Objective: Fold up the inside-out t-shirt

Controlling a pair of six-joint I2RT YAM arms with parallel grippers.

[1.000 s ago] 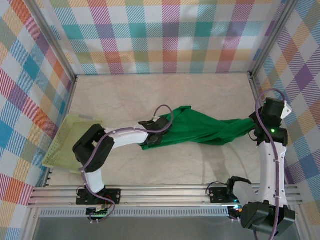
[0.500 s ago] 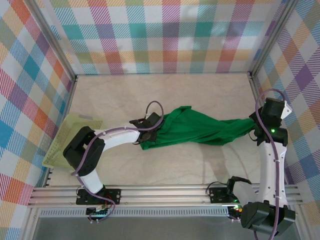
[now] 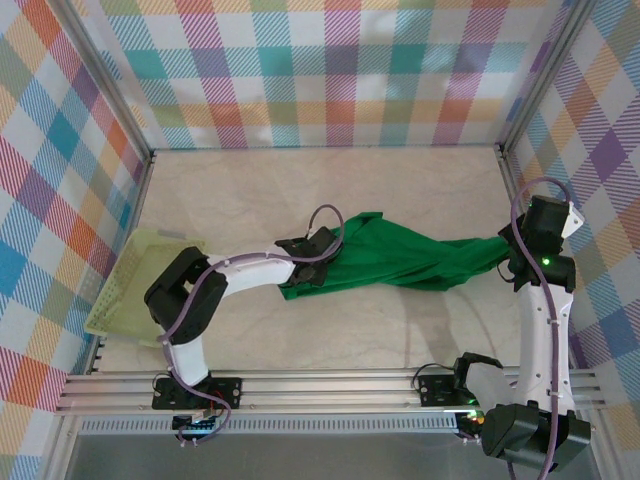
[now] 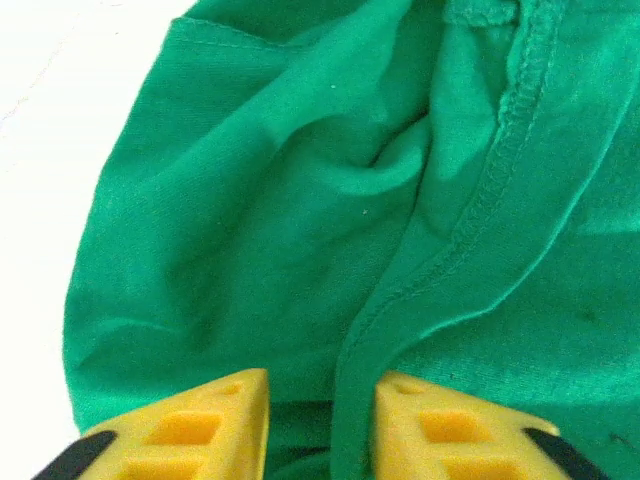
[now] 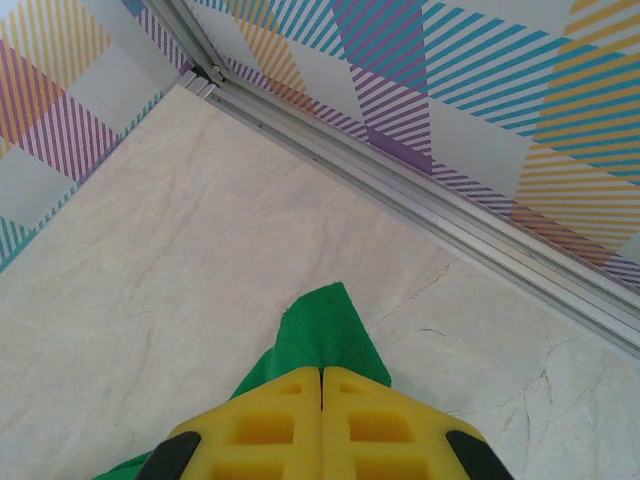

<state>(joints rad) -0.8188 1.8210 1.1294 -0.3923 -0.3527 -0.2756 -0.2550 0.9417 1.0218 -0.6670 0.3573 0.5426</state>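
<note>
White-black arms point(image 3: 540, 330) (purple cables point(image 3: 326, 209)), yellow pincer fingers point(image 4: 190, 430).

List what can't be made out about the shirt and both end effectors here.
- Left wrist view: left end effector straddles a fold of shirt; the bottom edge cuts its fingers off, so a pinch is unclear.
- Right wrist view: right end effector, shut, covers all but one shirt corner.
- Top view: the twisted shirt's sleeves and collar are indistinguishable.
- Top view: left arm hides part of the basket.
</note>
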